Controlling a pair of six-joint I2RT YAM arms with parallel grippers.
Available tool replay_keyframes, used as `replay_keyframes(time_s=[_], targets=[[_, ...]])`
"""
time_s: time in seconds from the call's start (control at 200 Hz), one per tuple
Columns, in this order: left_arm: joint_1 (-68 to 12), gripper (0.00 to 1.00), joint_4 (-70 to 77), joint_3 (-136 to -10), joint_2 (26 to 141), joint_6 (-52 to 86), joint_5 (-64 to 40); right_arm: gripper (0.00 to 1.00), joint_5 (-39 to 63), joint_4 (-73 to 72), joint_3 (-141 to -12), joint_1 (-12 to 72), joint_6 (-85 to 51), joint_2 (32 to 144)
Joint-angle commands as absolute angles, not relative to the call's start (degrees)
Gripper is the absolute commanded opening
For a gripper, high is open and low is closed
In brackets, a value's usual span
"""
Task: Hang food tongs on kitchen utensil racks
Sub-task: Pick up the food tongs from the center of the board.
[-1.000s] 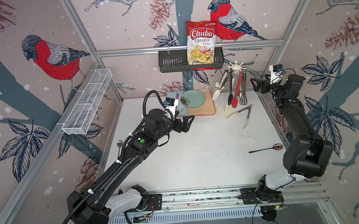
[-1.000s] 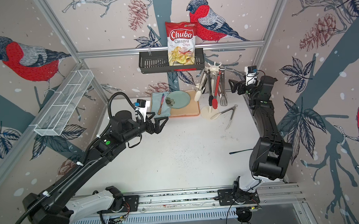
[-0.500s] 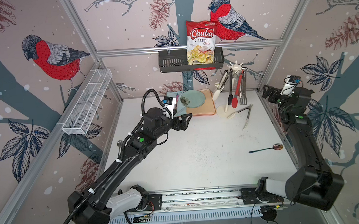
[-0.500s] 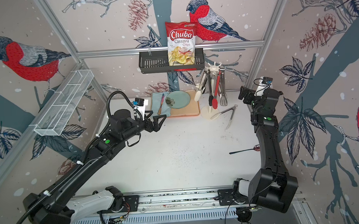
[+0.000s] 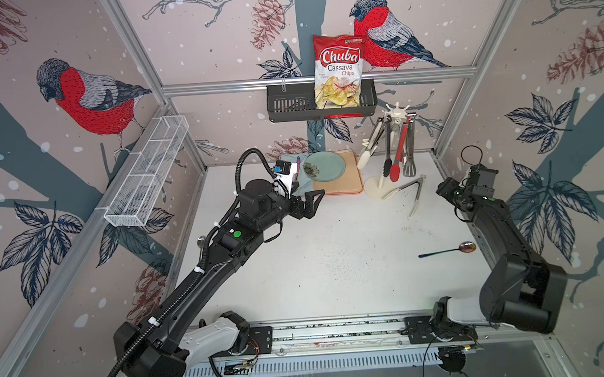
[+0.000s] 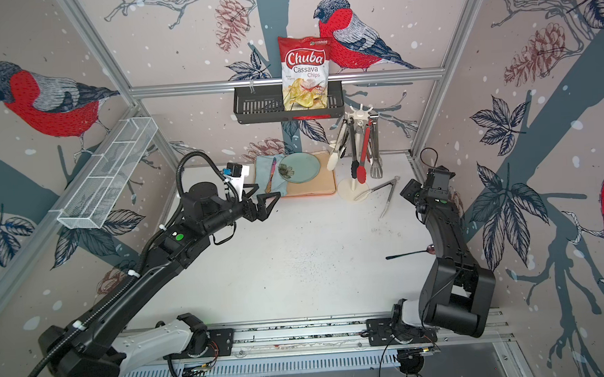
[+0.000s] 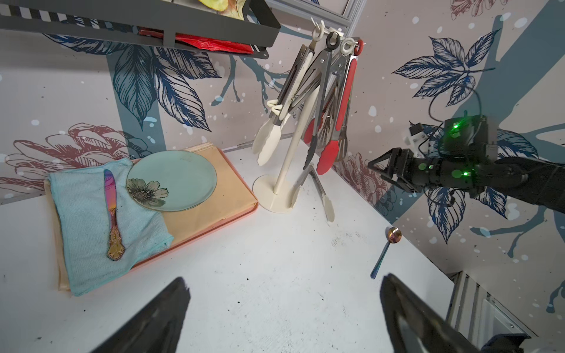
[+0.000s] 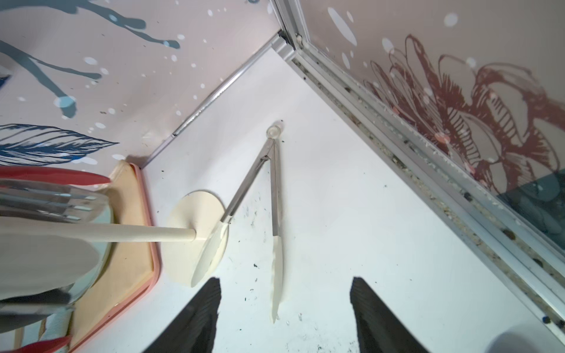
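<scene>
The cream-white utensil rack (image 5: pixel 397 110) (image 6: pixel 360 114) stands at the back right, and its pole (image 7: pixel 293 146) and round base (image 8: pixel 195 214) show in the wrist views. Several food tongs hang from its crown, among them a red-tipped pair (image 5: pixel 395 172) (image 7: pixel 328 152). One white-tipped pair of tongs (image 5: pixel 405 187) (image 6: pixel 378 188) (image 8: pixel 274 195) lies spread on the table, one tip resting on the rack's base. My right gripper (image 5: pixel 442 189) (image 8: pixel 285 282) hovers open by the right wall, just right of the lying pair. My left gripper (image 5: pixel 315 203) (image 7: pixel 284 281) is open and empty left of the rack.
A tray (image 5: pixel 343 185) with a green plate (image 5: pixel 324 166), a blue towel and a butter knife (image 7: pixel 110 201) sits left of the rack. A spoon (image 5: pixel 449 249) lies near the right wall. A black basket (image 5: pixel 289 106) with a chips bag hangs above; a white mesh basket (image 5: pixel 147 176) lines the left wall.
My right arm has come down beside the right wall and toward the front of the table, its jaws narrowing somewhat. The left arm has barely shifted.
</scene>
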State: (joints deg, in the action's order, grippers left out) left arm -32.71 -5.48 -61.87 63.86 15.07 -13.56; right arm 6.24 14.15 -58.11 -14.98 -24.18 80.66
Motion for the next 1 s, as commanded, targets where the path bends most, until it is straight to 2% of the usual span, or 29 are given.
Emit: replay_keyframes(time_s=[0.0, 0.485, 0.675, 0.991], targets=[[-32.48, 0.96, -3.43, -62.2, 63.14, 15.48, -14.24, 0.65, 5.17, 13.93, -59.35, -13.92, -25.63, 84.09], [-32.44, 0.96, -5.76, -61.67, 61.89, 15.72, -13.15, 0.57, 3.0, 15.28, -72.08, -10.02, -25.67, 103.4], [-32.5, 0.96, -6.0, -61.16, 61.35, 16.24, -12.07, 0.56, 2.94, 18.04, -77.7, -9.76, -24.64, 109.02], [-32.52, 0.96, -6.66, -60.64, 60.61, 16.44, -10.74, 0.48, 1.72, 22.29, -85.82, -9.07, -23.05, 117.37]])
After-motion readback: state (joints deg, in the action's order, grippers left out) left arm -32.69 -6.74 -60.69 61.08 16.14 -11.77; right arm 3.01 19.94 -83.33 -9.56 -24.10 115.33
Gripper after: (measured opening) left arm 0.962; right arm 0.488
